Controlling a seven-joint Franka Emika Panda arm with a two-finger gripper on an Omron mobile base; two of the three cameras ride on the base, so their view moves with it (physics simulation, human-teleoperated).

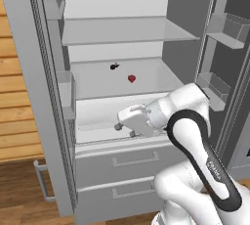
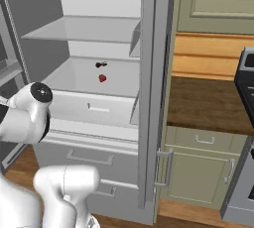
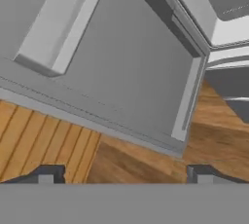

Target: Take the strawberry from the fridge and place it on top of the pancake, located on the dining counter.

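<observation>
Standing with both upper doors swung wide, the tall light grey fridge [image 1: 122,33] shows its white shelved interior, two bar-handled drawers closed below. On the lower white shelf, around the middle, lies the tiny bright red strawberry [image 1: 131,78], alone and untouched, with a small dark blackish item [image 1: 114,66] near it, further back and to the left as seen from the left base view. The white arm's two-finger gripper [image 3: 124,174] hangs low in front of the fridge, well short of the fruit; in the hand view its dark fingertips [image 3: 46,174] stand spread wide apart with nothing between them, looking at a door's inner face and the brown wooden floor [image 3: 141,162].
</observation>
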